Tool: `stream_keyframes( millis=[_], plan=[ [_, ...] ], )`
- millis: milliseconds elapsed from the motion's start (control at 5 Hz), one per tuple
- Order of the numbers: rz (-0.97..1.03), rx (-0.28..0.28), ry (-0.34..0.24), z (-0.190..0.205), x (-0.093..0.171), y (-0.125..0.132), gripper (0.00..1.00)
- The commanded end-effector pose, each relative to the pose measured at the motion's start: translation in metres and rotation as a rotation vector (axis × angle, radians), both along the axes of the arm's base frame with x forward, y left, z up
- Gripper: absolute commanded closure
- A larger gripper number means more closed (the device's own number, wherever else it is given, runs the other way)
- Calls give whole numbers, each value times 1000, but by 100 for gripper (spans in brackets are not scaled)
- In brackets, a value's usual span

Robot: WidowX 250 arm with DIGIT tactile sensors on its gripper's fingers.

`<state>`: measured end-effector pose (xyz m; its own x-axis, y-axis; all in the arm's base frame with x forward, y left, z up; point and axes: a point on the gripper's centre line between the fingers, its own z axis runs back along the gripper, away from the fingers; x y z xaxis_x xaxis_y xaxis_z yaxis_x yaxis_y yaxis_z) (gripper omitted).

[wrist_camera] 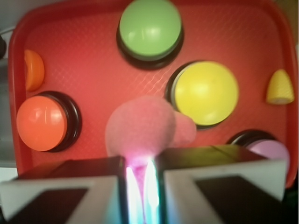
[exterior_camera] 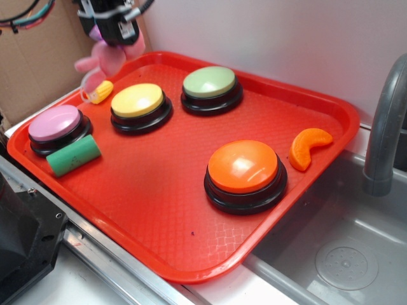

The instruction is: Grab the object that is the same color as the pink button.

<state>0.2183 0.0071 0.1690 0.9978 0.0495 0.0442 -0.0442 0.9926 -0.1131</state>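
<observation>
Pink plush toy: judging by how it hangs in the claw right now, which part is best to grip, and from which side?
The pink plush toy is best gripped on its soft rounded body, from above. It is already hanging lifted over the tray's back left corner, the claw shut on its upper part. The wrist view shows its round body bulging below the nearly closed fingers, so the plush squashes and holds there; the floppy limbs probably would not.

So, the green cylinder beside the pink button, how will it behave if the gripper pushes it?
The green cylinder lies on its side on the red tray, so it would probably roll. Its matte, slightly rough surface suggests foam: likely light and a little squashy. It touches the pink button, which may block rolling that way.
</observation>
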Motion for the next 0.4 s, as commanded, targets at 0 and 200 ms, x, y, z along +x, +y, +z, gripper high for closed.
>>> stream_keyframes(
  millis=[0,200],
  plan=[
    [34,46,-116,27,12,18,100],
    [43,58,-94,27,13,25,100]
  ],
)
